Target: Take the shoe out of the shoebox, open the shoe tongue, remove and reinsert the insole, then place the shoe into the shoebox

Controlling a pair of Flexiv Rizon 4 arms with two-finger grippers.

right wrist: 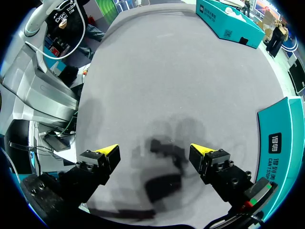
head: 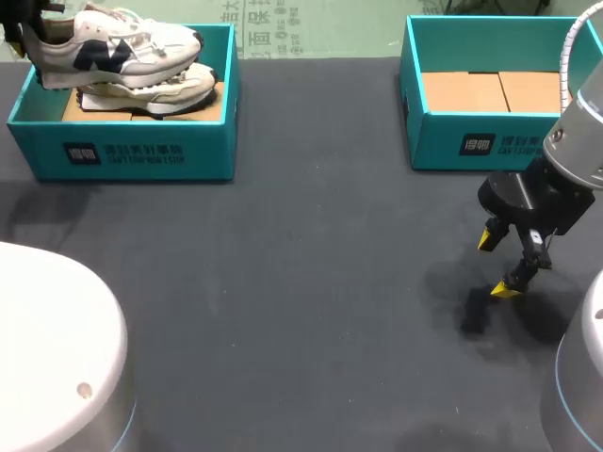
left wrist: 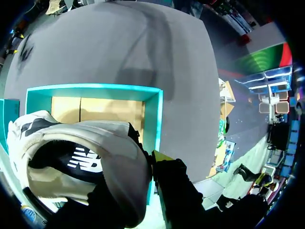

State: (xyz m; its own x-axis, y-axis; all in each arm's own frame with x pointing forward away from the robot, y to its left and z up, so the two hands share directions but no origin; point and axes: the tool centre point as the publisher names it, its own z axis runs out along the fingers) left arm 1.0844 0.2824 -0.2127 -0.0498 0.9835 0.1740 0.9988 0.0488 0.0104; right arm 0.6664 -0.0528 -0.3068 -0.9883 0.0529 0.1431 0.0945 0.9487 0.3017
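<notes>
A white sneaker with navy patches hangs above the left teal shoebox, toe pointing right. My left gripper sits at the shoe's heel end. In the left wrist view its fingers are shut on the heel collar of the sneaker; one yellow fingertip shows outside the heel and the other is hidden by the shoe. A second white sneaker lies in the box beneath. My right gripper hovers open and empty over the bare table at the right.
A second teal box with a cardboard bottom stands at the back right, just behind my right gripper; its wall shows beside that gripper. The dark table between the two boxes holds nothing.
</notes>
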